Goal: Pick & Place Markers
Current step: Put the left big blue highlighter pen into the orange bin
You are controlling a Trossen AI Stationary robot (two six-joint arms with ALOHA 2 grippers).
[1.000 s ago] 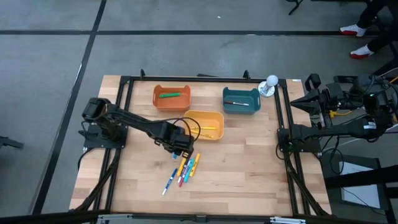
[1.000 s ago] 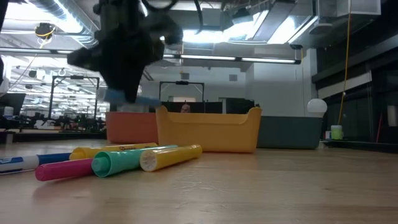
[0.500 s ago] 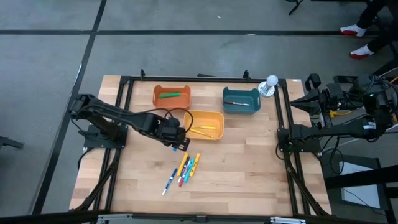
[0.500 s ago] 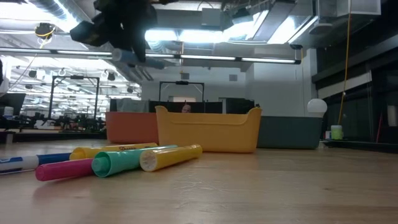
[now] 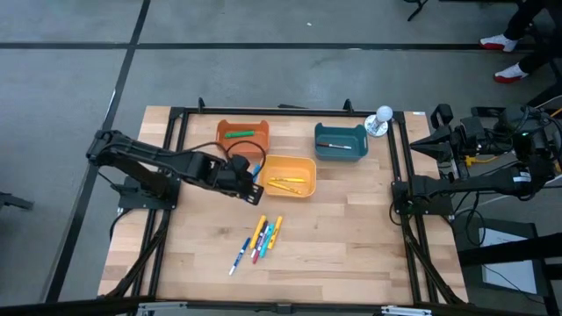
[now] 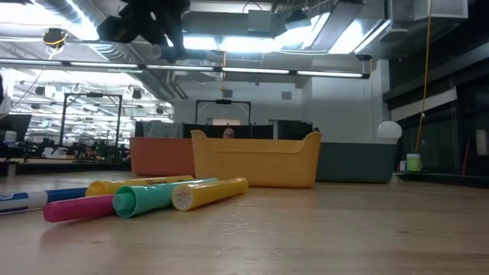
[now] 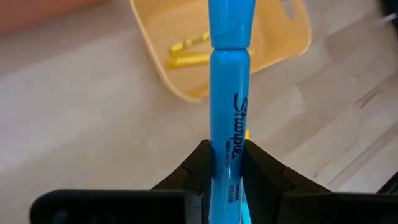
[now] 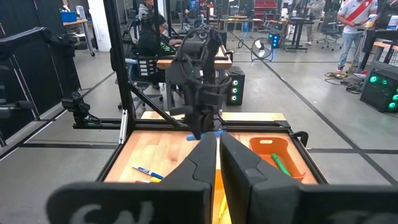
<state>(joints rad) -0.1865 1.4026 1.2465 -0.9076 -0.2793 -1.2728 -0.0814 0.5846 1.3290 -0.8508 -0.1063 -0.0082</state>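
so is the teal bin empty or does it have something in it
Not empty. The high view shows one thin marker with a red end lying inside the teal bin; nothing else shows in it.

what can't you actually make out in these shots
- Left hand: in the low view, cut off by the top edge.
- Blue marker: in the left wrist view, its tip runs off the top edge.
- Teal bin: in the low view, contents hidden by its wall and the yellow bin.
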